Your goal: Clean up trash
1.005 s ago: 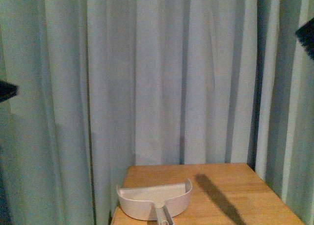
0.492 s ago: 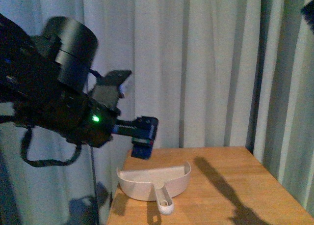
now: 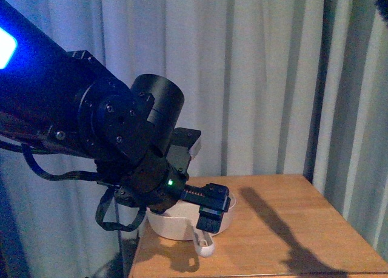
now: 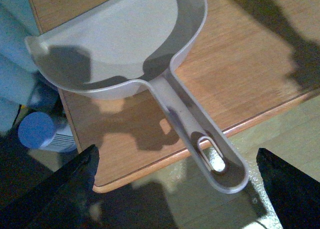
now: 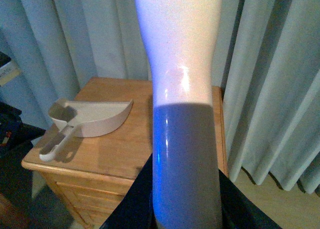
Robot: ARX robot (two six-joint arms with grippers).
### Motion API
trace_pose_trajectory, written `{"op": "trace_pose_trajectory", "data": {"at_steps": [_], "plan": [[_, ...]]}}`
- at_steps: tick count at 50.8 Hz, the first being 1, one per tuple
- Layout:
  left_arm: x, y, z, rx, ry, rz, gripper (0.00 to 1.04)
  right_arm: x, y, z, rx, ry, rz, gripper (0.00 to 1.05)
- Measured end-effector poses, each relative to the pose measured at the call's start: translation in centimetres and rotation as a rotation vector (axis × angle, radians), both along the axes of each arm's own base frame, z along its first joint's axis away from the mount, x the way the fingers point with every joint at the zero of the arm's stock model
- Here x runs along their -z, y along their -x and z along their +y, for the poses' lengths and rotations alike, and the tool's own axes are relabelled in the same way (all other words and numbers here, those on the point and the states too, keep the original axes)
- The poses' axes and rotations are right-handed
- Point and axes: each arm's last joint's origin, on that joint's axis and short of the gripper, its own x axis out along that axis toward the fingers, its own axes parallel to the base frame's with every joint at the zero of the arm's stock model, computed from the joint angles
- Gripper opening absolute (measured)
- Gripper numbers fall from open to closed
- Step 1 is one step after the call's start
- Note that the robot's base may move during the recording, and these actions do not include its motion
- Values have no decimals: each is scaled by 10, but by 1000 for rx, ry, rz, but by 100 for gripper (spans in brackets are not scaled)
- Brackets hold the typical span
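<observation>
Dustpan [image 3: 173, 224] serves as our reference for every position below. We find it resting flat on the wooden table [image 3: 273, 229], its open mouth turned toward the curtain [image 3: 260, 77]. Its handle [image 3: 205, 246] points away from the curtain, and the slotted end of the handle projects past the table edge.

Left arm [image 3: 109, 126] reaches in above the dustpan, with a green lamp lit near its wrist. The left gripper [image 3: 209, 212] hangs over the point where the handle joins the bowl. In the left wrist view we see the dustpan [image 4: 115, 44] directly beneath the left gripper [image 4: 176, 150]. Its two dark fingers [image 4: 75, 184] are spread wide, one on each side of the handle [image 4: 200, 134] and clear of it. Shadows fall across the bowl and on the table [image 4: 240, 74] beside the handle. A blue cylinder [image 4: 37, 131] stands lower down, beyond the table edge nearest the bowl.

In the right wrist view the right gripper [image 5: 185, 189] is clamped on a white shaft [image 5: 180, 64], with a dark finger pressed to each side of it. The shaft's near half is tinted blue. The dustpan [image 5: 97, 119] lies well apart from this shaft, near a corner of the table [image 5: 125, 149], with the curtain [image 5: 75, 39] behind it.

We cannot tell where the trash is, as none of the three views shows it.
</observation>
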Motion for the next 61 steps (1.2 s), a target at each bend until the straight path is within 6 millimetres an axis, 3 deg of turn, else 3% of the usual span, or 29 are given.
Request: {"op": "trace_pose_trajectory", "data": {"at_steps": [11,27,45,61], "plan": [[1,-23,-18,-62,-19,3,97,0,0,0,0,0,0,19],[10,-37,-41,-101,-31,42,97,0,0,0,0,0,0,19],[41,-42,-42,-154,-89,128,97,0,0,0,0,0,0,19],[50,-44,-41,-169,-71,158,97,0,0,0,0,0,0,18]]}}
